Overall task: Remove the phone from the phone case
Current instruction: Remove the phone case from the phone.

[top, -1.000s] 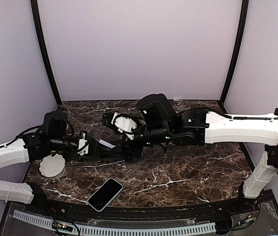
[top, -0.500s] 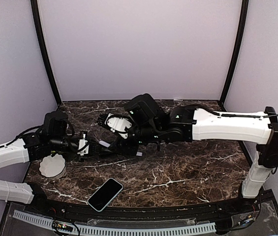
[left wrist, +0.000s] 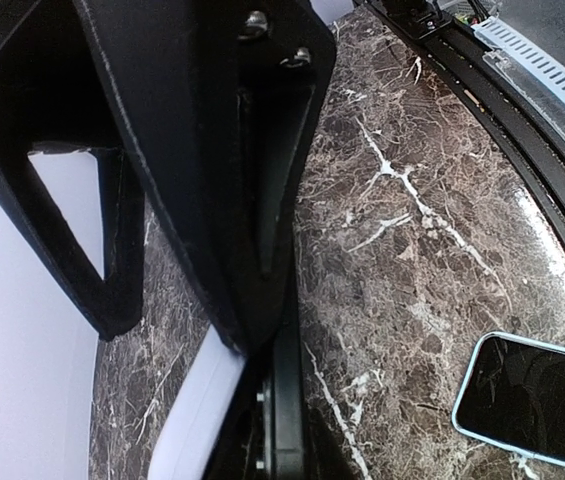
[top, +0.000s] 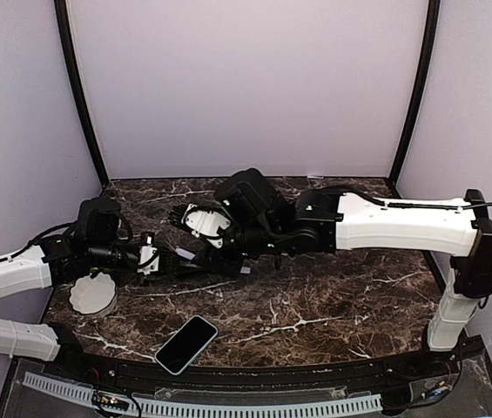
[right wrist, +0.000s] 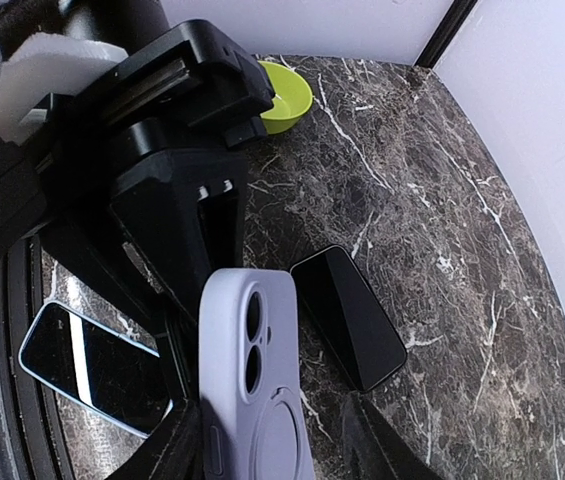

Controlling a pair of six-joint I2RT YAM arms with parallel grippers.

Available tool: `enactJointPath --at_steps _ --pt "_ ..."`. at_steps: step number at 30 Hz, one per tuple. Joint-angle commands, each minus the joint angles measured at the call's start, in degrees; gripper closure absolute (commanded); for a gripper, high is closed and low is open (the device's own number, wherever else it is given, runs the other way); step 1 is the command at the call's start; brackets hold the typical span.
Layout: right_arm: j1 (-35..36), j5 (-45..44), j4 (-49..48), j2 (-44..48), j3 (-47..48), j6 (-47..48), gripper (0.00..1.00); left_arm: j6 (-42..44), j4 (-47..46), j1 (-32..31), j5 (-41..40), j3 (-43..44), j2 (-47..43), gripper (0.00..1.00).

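A lavender phone case (right wrist: 257, 380) hangs over the table, its back with the camera cutouts toward the right wrist camera. My left gripper (top: 169, 259) is shut on the case's far end. In the left wrist view the case (left wrist: 192, 410) sticks out past my shut left gripper (left wrist: 177, 335). My right gripper (right wrist: 272, 410) is open, one finger on each side of the case, with a gap on the right. A black phone (right wrist: 349, 315) lies flat on the table just beside the case. In the top view the case (top: 186, 255) is a small strip between the two grippers.
A second phone with a pale blue rim (top: 186, 344) lies near the table's front edge, also in the left wrist view (left wrist: 532, 400) and the right wrist view (right wrist: 92, 365). A white ridged dish (top: 93, 293) sits by the left arm. A lime-green bowl (right wrist: 287, 95) shows beyond the left gripper.
My right arm has swung to the left, bringing its gripper closer over the case. The left arm, the case and the pale-rimmed phone have stayed in place.
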State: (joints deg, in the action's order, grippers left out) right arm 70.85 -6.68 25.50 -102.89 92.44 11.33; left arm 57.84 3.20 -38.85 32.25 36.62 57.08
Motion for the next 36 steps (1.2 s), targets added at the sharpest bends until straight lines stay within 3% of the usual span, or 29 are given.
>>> enactJointPath --at_steps 1,19,27,36 --pt "-0.2 -5.9 2.1 -1.8 1.5 0.4 0.53 -1.5 -3.6 -0.5 2.9 2.9 -1.3 1.0" --pt "0.5 -13.2 3.5 -4.3 1.6 -0.6 0.6 -2.8 -5.0 -0.5 4.8 2.5 -2.2 1.0" --pt "0.5 -5.1 4.0 -4.4 0.7 -0.8 0.6 -2.8 -5.3 -0.5 4.5 2.3 -2.5 1.0" --pt "0.3 -12.8 4.4 -6.0 2.2 -1.1 0.64 -2.4 -5.6 -0.5 6.2 1.9 -3.3 1.0"
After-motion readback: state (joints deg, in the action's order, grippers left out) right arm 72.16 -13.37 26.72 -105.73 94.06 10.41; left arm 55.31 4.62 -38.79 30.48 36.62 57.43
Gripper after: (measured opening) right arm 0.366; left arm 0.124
